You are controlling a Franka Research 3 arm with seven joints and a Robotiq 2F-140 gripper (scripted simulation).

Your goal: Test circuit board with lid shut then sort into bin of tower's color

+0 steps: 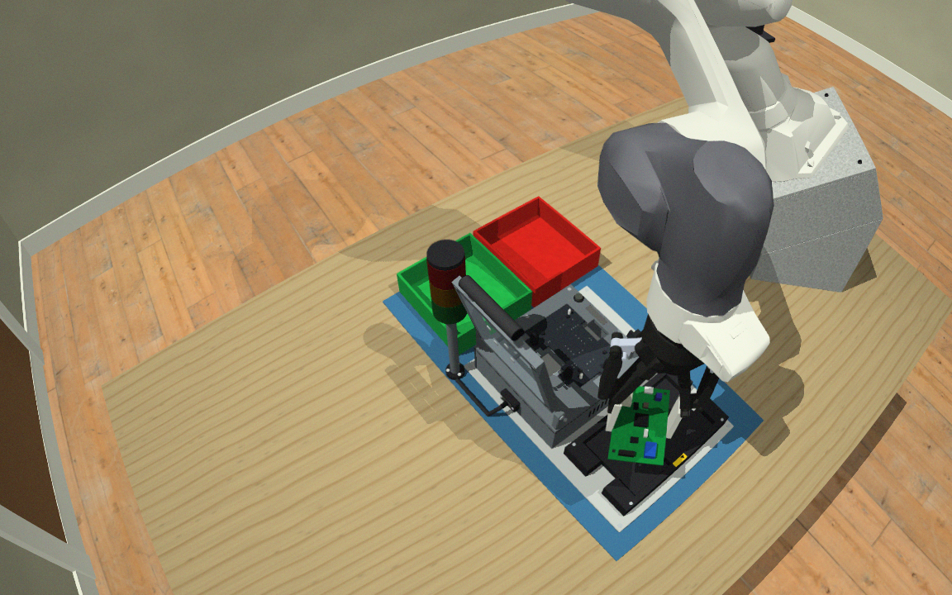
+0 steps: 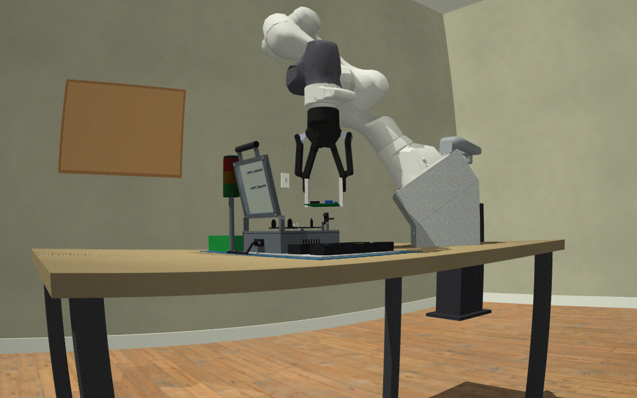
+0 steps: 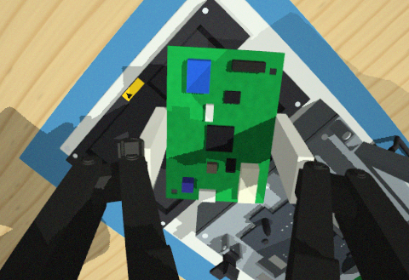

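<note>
My gripper (image 1: 645, 416) is shut on the green circuit board (image 1: 640, 432) by its two long edges and holds it face up, level, in the air. The board hangs over the black tray (image 1: 653, 462) and the near end of the grey tester (image 1: 546, 362). In the wrist view the board (image 3: 224, 123) sits between my white finger pads, with its white connector (image 3: 250, 185) at the end toward my palm. From the side the board (image 2: 323, 203) hangs well above the tester plate (image 2: 299, 228). The tester lid (image 2: 257, 185) stands open, handle (image 2: 246, 146) on top.
The signal tower (image 1: 446, 281) stands beside the tester, its lamps dull. The green bin (image 1: 464, 288) and the red bin (image 1: 536, 244) stand behind the tester on the blue mat (image 1: 612, 532). The robot's grey pedestal (image 1: 820, 214) stands at the back right.
</note>
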